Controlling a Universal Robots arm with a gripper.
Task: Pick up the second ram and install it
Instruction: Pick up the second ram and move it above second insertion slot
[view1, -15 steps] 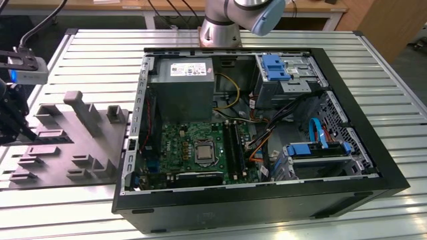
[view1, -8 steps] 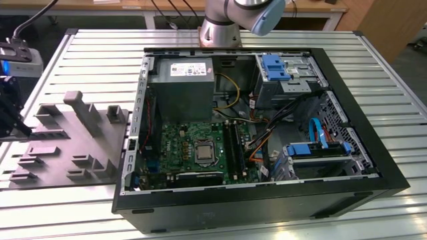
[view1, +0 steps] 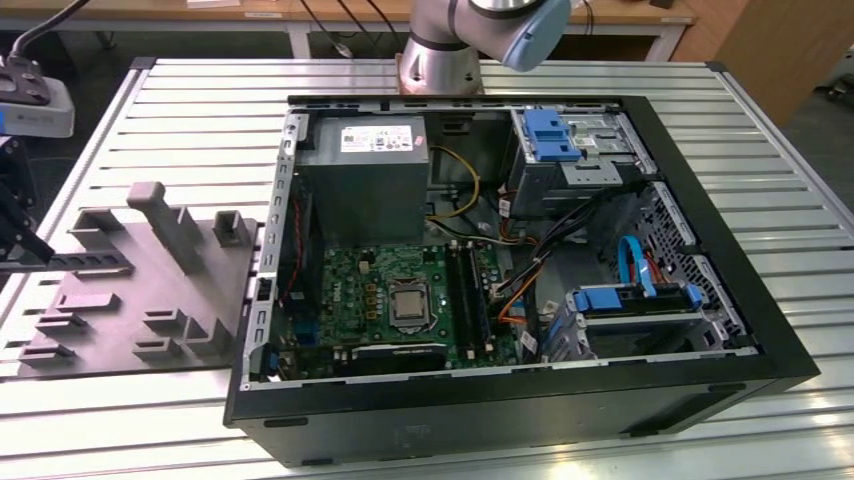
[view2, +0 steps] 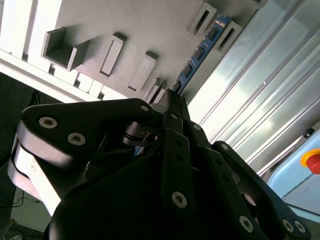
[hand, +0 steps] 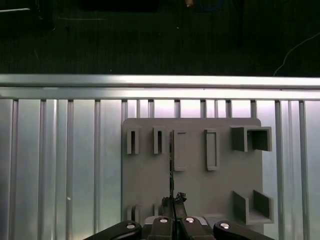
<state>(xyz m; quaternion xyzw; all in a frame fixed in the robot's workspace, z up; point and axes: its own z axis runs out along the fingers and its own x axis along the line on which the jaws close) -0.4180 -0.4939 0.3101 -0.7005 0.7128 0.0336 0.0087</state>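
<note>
Exterior view first: the open computer case (view1: 507, 410) sat just beside the grey fixture (view1: 147, 300). Its slot strips (view1: 463, 285) lay next to the processor socket (view1: 404, 305), and no blue stick could be made out going in there.

In the second wrist view, the gripper (view2: 172, 97) held its fingertips pinched on the near end of the second ram (view2: 202, 52). The dark-blue stick ran out over the fixture between its slotted posts.

In the first wrist view, the ram showed edge-on as a thin dark line over the fixture's middle, jaws closed on it. Whether it had cleared the fixture could not be told. By the look of it, the pick was in hand and the install was all left.
</note>
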